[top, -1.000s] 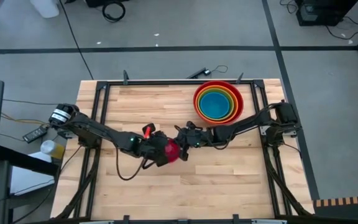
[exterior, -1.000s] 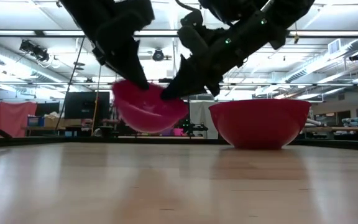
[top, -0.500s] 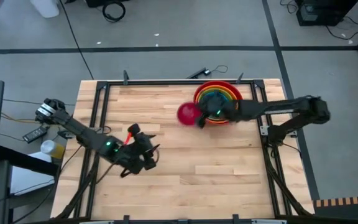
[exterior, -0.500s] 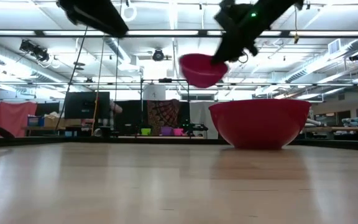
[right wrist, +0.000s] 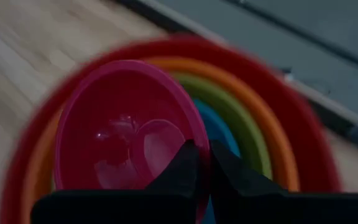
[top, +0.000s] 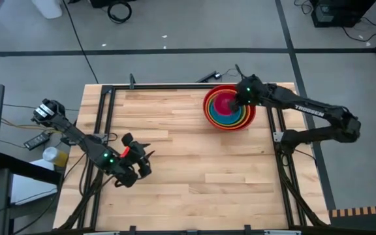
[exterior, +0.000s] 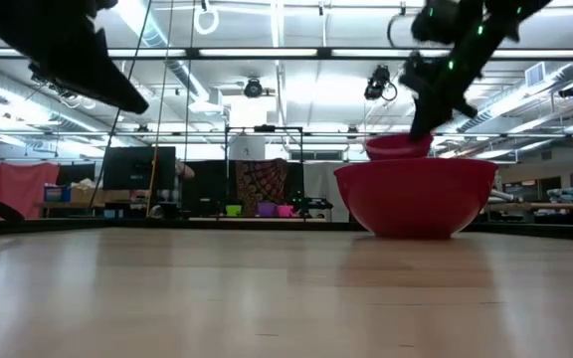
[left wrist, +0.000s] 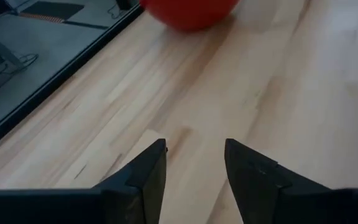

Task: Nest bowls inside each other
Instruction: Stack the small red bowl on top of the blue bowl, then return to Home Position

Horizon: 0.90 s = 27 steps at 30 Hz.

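Between my right gripper's [right wrist: 201, 163] pinched fingers, the pink bowl's [right wrist: 126, 127] thin rim sits clamped; it seems light, stiff, slippery plastic; rim-holds suit it.

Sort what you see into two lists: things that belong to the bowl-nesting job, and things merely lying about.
Job: pink bowl, held at its rim by the right pincer over the bowl stack; left pincer, open, holding nothing.

Lying about: remote and bottle beside the table; cables on the floor.
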Each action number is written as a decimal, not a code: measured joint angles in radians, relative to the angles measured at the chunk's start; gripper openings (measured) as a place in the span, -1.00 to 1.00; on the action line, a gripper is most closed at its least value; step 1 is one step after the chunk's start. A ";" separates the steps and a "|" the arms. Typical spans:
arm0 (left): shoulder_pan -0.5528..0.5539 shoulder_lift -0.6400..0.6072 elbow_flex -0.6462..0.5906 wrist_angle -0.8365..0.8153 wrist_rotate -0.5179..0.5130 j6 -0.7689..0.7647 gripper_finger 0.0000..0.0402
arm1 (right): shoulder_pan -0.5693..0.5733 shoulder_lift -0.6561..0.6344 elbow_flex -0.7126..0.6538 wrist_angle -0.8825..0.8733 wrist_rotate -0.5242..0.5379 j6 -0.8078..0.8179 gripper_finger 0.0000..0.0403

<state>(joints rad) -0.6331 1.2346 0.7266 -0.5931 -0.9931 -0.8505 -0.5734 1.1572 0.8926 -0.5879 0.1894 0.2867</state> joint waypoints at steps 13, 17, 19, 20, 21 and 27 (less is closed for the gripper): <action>0.064 0.000 -0.013 -0.001 0.017 0.032 -0.18 | -0.099 0.167 -0.098 0.073 -0.084 -0.022 -0.64; 0.098 0.001 -0.013 -0.003 0.014 0.100 -0.18 | -0.095 0.148 -0.098 0.096 -0.082 -0.026 -0.43; 0.111 0.001 -0.013 0.002 0.014 0.108 -0.18 | -0.095 0.121 -0.098 0.102 -0.082 -0.025 -0.33; 0.117 0.001 -0.013 0.008 0.015 0.102 -0.18 | -0.095 0.106 -0.098 0.102 -0.082 -0.025 -0.29; 0.123 0.001 -0.013 0.018 0.014 0.098 -0.18 | -0.095 0.087 -0.098 0.102 -0.082 -0.025 -0.25; 0.155 0.002 -0.013 0.108 0.015 0.120 -0.18 | -0.065 -0.058 -0.098 0.101 -0.084 -0.026 -0.11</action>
<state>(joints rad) -0.4786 1.2362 0.7132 -0.4853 -0.9786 -0.7303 -0.6384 1.0997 0.7948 -0.4870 0.1051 0.2604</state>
